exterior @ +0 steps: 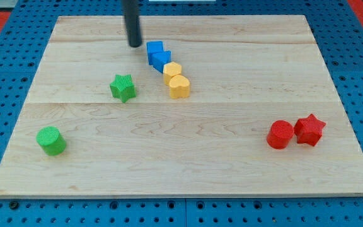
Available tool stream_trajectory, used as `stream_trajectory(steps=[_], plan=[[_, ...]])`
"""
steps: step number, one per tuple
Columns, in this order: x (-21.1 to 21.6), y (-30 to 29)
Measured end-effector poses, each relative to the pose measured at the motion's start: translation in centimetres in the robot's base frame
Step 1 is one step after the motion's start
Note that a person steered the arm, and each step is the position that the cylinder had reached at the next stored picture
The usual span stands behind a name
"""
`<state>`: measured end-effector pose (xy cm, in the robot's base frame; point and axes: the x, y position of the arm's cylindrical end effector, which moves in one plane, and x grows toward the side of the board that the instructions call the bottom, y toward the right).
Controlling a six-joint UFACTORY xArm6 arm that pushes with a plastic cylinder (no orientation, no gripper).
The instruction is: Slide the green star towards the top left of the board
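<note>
Eight blocks on one pale wooden worktop (232,164), which sits on a blue perforated base (11,75).

Item 1: green star (123,87). Left of centre, lying flat, well apart from the board's top-left corner. Nothing touches it.

Item 2: green cylinder (51,140). Near the view's bottom-left corner, upright, well apart from the star.

Item 3: blue block (154,50). Upper centre; shape angular, not clear.

Item 4: second blue block (161,60). Touching item 3 on its lower right; exact shape not clear.

Item 5: yellow block (172,70). Just below item 4 and touching it; angular, a hexagon.

Item 6: yellow heart (179,86). Touching item 5 from below. Items 3 to 6 form one slanting chain running down toward the view's right.

Item 7: red cylinder (280,134). Lower right of the board, upright.

Item 8: red star (310,130). Touching the red cylinder on its right side.

Item 9: dark rod, entering from the view's top. My tip (135,45) is moving near the board's top edge, just left of the upper blue block, with a narrow gap between them. It is above and slightly right of the green star, apart from it.

End effector: a plain rod with no jaws, so it holds nothing.
</note>
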<state>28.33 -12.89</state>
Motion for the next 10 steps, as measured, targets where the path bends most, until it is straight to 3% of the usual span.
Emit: stream_trajectory(steps=[2, 3, 4, 5, 6, 7, 8, 10], plan=[[11.3, -2.2], [15.1, -5.1], [18.1, -3.3], [17.8, 2.5], [15.6, 3.8], [11.5, 0.8], [10.4, -3.5], [6.3, -3.0]])
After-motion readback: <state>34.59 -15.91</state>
